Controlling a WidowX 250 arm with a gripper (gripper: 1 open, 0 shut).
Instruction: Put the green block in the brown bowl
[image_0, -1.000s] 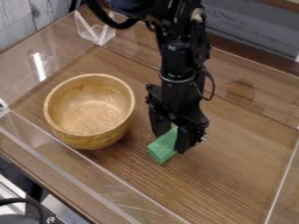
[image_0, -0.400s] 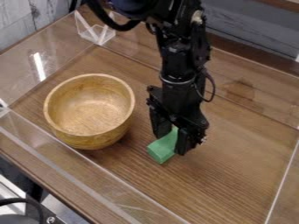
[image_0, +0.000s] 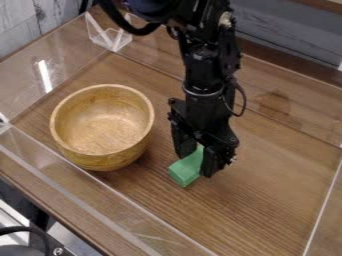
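The green block (image_0: 185, 172) lies on the wooden table, just right of the brown bowl (image_0: 107, 152). Its far end sits between the black fingers of my gripper (image_0: 201, 158), which points straight down from above. The fingers are open around the block, so the gripper is not yet shut on it. The block's near end rests on the table. The bowl stands upright with nothing in it, about a block's length to the left of the gripper.
Clear plastic walls (image_0: 40, 70) ring the wooden table (image_0: 267, 190). A low clear edge (image_0: 80, 200) runs along the front left. A clear stand (image_0: 110, 38) sits at the back left.
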